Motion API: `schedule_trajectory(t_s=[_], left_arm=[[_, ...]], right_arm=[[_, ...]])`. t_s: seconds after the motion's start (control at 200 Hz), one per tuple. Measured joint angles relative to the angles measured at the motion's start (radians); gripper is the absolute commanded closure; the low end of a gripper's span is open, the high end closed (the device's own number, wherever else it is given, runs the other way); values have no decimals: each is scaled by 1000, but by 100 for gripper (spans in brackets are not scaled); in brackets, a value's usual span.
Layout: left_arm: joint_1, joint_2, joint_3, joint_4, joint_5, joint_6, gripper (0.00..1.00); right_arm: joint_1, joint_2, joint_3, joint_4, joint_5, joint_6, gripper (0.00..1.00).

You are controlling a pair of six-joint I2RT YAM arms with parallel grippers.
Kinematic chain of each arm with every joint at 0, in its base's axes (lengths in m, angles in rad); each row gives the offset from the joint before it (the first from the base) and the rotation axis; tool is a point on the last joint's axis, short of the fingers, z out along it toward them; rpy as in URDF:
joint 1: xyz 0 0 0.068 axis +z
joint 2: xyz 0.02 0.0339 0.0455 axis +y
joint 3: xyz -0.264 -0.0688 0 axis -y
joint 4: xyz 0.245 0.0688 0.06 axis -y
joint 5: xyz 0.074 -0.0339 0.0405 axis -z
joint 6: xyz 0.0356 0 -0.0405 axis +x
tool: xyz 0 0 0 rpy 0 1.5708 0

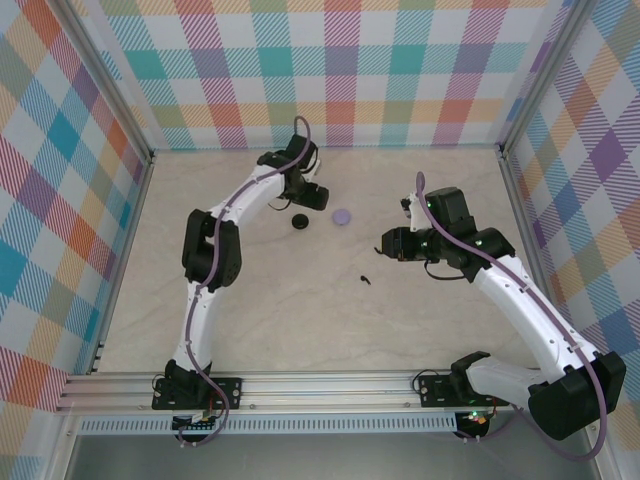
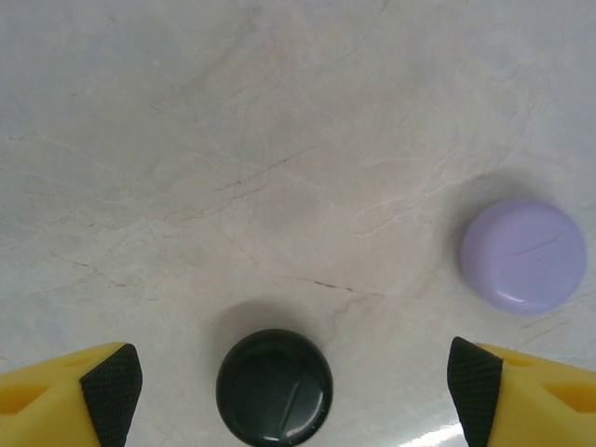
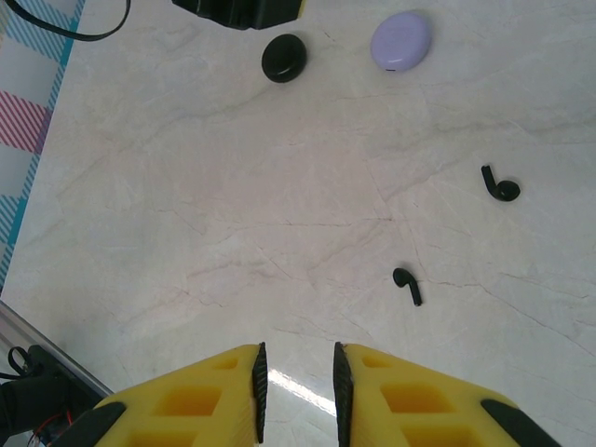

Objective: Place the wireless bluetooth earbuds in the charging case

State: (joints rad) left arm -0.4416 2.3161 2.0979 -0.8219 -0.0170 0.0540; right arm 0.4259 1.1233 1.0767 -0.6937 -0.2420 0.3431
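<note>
A round black charging case (image 2: pixel 275 386) sits closed on the table, straight below my left gripper (image 2: pixel 293 384), between its wide-open fingers (image 2: pixel 110 389) and untouched by them. A closed lilac case (image 2: pixel 523 256) lies to its right. In the top view the left gripper (image 1: pixel 312 198) hovers at the back, just behind the black case (image 1: pixel 298 221) and lilac case (image 1: pixel 342 215). Two black earbuds (image 3: pixel 407 284) (image 3: pixel 501 184) lie loose on the table ahead of my right gripper (image 3: pixel 298 391), whose jaws stand a narrow gap apart with nothing between them. One earbud (image 1: pixel 365 280) lies left of and below the right gripper (image 1: pixel 387 243).
The pale marble table (image 1: pixel 300 320) is walled by checked panels on three sides. A metal rail (image 1: pixel 320 385) with both arm bases runs along the near edge. From the right wrist view, the black case (image 3: pixel 284 57) and lilac case (image 3: pixel 401 39) lie far ahead.
</note>
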Motion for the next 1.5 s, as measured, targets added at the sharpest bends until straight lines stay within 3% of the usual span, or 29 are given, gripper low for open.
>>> schedule_trajectory(t_s=[0.375, 1.03, 1.15, 1.5], left_arm=[[0, 101, 2, -45, -17, 46, 14], [-1, 103, -23, -64, -19, 30, 38], [-3, 87, -53, -43, -19, 19, 48], [-18, -42, -252, -41, -49, -63, 50]], right_arm=[[0, 0, 0, -14, 8, 0, 71], [0, 8, 0, -19, 18, 0, 70], [0, 8, 0, -19, 18, 0, 70], [0, 13, -19, -12, 19, 0, 68]])
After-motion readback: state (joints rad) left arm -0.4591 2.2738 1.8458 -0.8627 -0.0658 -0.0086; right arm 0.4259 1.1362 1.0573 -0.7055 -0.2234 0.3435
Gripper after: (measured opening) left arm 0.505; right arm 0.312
